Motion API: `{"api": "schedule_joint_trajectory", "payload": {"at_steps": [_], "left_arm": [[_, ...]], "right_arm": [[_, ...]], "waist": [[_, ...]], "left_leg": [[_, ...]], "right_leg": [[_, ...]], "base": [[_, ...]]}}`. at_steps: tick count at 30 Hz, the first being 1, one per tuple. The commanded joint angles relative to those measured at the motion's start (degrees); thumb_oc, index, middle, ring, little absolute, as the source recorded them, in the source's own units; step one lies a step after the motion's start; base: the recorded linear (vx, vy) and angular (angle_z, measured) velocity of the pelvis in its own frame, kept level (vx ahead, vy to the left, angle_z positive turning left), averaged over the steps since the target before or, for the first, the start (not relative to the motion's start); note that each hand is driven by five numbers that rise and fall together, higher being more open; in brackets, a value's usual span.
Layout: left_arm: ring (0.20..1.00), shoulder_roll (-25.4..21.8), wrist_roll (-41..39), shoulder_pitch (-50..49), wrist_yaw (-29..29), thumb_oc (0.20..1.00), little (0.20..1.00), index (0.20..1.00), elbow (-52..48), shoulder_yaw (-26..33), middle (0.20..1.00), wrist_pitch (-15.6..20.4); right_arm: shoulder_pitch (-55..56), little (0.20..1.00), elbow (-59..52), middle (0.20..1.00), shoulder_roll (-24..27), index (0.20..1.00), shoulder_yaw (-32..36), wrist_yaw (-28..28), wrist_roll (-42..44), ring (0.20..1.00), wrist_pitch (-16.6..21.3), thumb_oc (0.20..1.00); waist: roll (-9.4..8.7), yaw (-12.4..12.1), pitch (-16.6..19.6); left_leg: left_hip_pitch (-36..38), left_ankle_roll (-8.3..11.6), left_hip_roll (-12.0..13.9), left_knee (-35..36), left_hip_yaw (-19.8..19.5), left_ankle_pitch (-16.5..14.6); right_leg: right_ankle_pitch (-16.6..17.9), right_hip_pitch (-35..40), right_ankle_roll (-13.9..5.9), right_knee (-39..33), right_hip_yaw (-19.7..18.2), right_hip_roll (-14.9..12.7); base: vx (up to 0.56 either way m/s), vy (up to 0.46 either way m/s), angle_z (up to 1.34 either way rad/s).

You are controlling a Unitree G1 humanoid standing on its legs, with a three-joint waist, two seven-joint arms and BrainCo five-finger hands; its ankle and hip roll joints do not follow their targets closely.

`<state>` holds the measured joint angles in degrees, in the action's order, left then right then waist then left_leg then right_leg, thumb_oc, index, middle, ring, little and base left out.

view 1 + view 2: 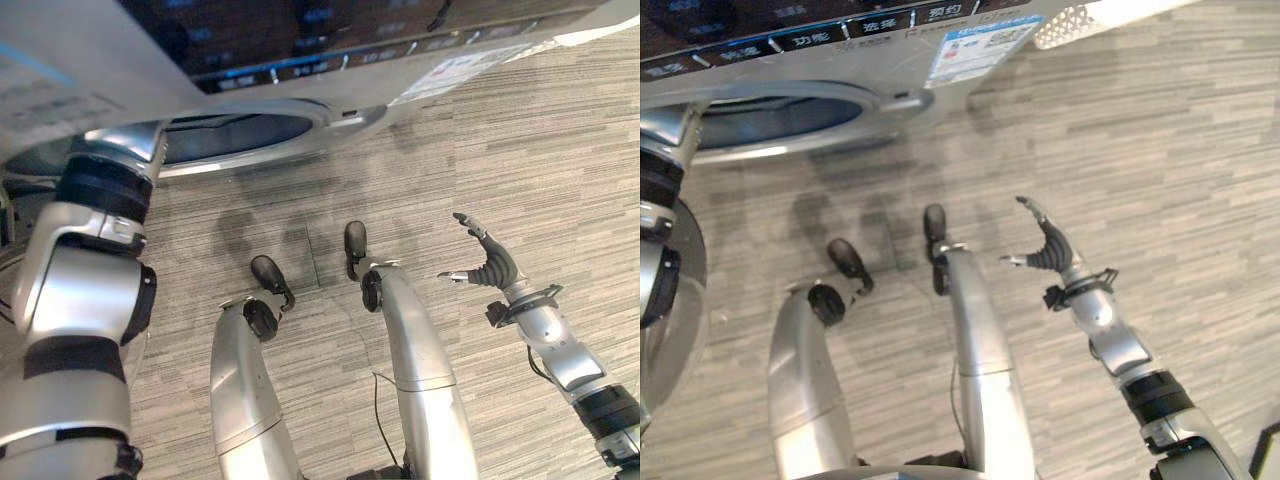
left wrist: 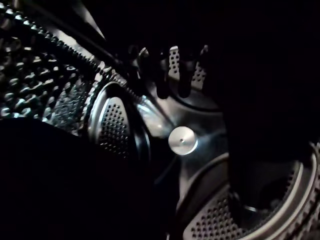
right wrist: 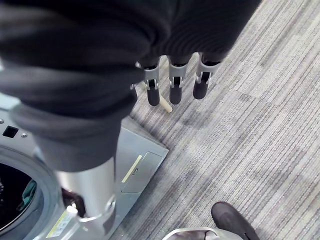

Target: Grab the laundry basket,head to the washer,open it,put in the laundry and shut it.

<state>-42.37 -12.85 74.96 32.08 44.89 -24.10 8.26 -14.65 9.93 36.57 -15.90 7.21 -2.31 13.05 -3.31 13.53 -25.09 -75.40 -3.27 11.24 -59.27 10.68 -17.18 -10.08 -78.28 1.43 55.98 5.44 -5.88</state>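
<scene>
While left hand (image 2: 175,70) reaches into washer (image 1: 300,90) drum (fingers unclear); right hand (image 1: 490,265) fingers released; carpet (image 1: 540,150)

washer (image 1: 300,100) – grey casing smooth, faintly glossy, panel dark and shiny | drum (image 2: 115,125) round my left arm – perforated polished metal, glinting | floor (image 1: 520,150) – matt ribbed grey carpet | my right hand (image 3: 172,82) – silver fingers, matt dark tips, ribbed cloth-like cover
</scene>
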Motion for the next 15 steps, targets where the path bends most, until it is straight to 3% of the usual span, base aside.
{"api": "schedule_joint_trajectory", "payload": {"at_steps": [1,3,6,7,9,10,11,15], "left_arm": [[1.000,5.18,2.53,-11.79,-5.39,1.000,1.000,1.000,-3.03,3.96,1.000,2.00],[1.000,6.46,1.61,-15.14,-7.27,1.000,1.000,1.000,-4.48,4.78,1.000,2.36],[1.000,11.26,-0.81,-31.51,-11.99,1.000,1.000,1.000,-13.39,8.24,1.000,4.12],[1.000,11.28,-0.74,-32.00,-11.98,1.000,1.000,1.000,-13.78,8.41,1.000,3.98],[1.000,14.62,-0.23,-44.81,-15.09,1.000,1.000,1.000,-19.49,9.87,1.000,4.65],[1.000,14.61,-0.23,-44.84,-15.09,1.000,1.000,1.000,-19.52,9.89,1.000,4.64],[1.000,16.77,-0.67,-51.47,-17.43,1.000,1.000,1.000,-20.10,10.52,1.000,4.67],[1.000,17.96,-1.04,-60.18,-21.29,1.000,1.000,1.000,-19.15,11.41,1.000,4.47]], "right_arm": [[4.20,1.000,-1.49,1.000,-0.54,1.000,0.33,0.83,-1.36,1.000,0.42,1.000],[4.16,1.000,-1.18,1.000,-1.03,1.000,0.52,0.96,-1.10,1.000,0.12,1.000],[5.07,1.000,0.71,1.000,-2.75,1.000,1.69,1.56,-0.75,1.000,-1.09,1.000],[5.23,1.000,0.67,1.000,-2.69,1.000,1.57,1.56,-0.75,1.000,-1.09,1.000],[6.28,1.000,3.48,1.000,-3.91,1.000,1.86,1.33,-1.17,1.000,-2.02,1.000],[6.27,1.000,3.49,1.000,-3.91,1.000,1.84,1.33,-1.17,1.000,-2.02,1.000],[7.14,1.000,5.67,1.000,-4.82,1.000,1.85,1.07,-2.18,1.000,-2.70,1.000],[8.29,1.000,8.89,1.000,-5.54,1.000,2.43,0.56,-3.08,1.000,-3.30,1.000]], "waist": [[2.03,-1.20,7.26],[2.00,-1.54,7.30],[1.86,-3.56,7.45],[1.81,-3.46,7.38],[1.32,-5.13,6.81],[1.28,-5.11,6.72],[1.09,-6.10,6.65],[0.97,-7.28,6.41]], "left_leg": [[3.40,0.16,0.38,1.10,-4.15,-2.42],[4.59,0.30,0.23,1.78,-4.11,-2.22],[12.14,0.97,-1.03,7.12,-3.08,-1.15],[12.66,0.97,-1.10,7.46,-2.99,-1.04],[21.01,1.52,-2.85,13.85,-2.42,0.66],[21.16,1.52,-2.88,13.94,-2.40,0.69],[27.09,1.96,-4.32,18.82,-2.43,2.01],[36.01,2.66,-5.97,26.23,-2.69,4.33]], "right_leg": [[-2.54,5.08,-4.18,-5.32,-0.32,-0.01],[-2.52,6.17,-4.14,-5.62,-0.23,-0.21],[-2.06,12.82,-4.30,-8.87,0.21,-1.42],[-1.99,13.28,-4.32,-9.11,0.18,-1.45],[-1.12,20.59,-4.86,-13.25,0.75,-2.64],[-1.10,20.73,-4.86,-13.31,0.74,-2.66],[-0.44,26.33,-5.21,-16.98,1.61,-3.05],[1.01,35.43,-5.59,-23.11,3.05,-3.30]], "base": [[0.02,-0.009,0.07],[0.00,0.004,0.09],[-0.04,0.007,0.17],[-0.05,0.025,0.26],[-0.05,0.021,0.29],[-0.03,0.000,0.27],[-0.03,-0.003,0.29],[0.02,0.003,0.27]]}}
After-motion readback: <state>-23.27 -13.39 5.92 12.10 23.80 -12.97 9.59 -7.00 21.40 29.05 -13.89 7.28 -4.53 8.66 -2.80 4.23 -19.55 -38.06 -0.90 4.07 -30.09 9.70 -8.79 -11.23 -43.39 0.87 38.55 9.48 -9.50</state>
